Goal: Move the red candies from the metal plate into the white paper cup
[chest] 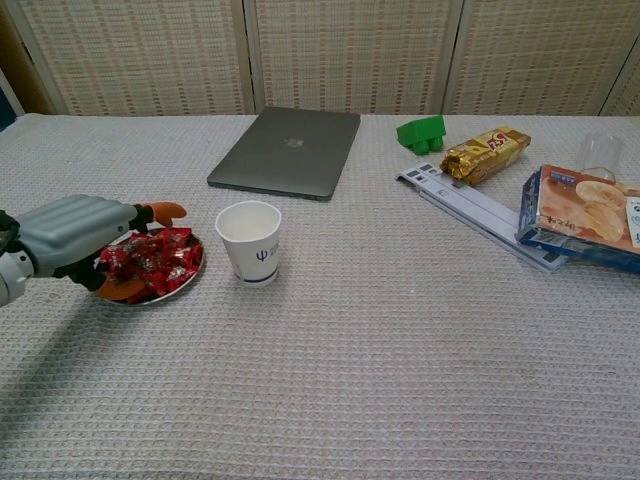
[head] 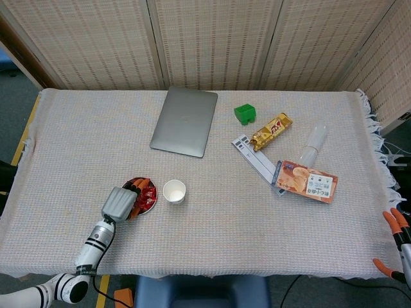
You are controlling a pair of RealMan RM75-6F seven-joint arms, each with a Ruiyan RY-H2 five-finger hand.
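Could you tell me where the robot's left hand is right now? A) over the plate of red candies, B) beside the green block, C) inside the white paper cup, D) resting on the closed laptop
A: the left hand reaches over the metal plate of red candies, left of the white paper cup.

We count one metal plate (chest: 190, 277) at about eight o'clock, its red candies (chest: 160, 262) heaped too tightly to number, and one white paper cup (chest: 249, 240) beside it. We also count one laptop (head: 185, 120), one green block (head: 244, 113), one gold snack bar (head: 271, 131), one snack box (head: 307, 181), one clear tumbler (head: 314, 142), and two hands: left hand (chest: 75, 228), right hand (head: 397, 239).
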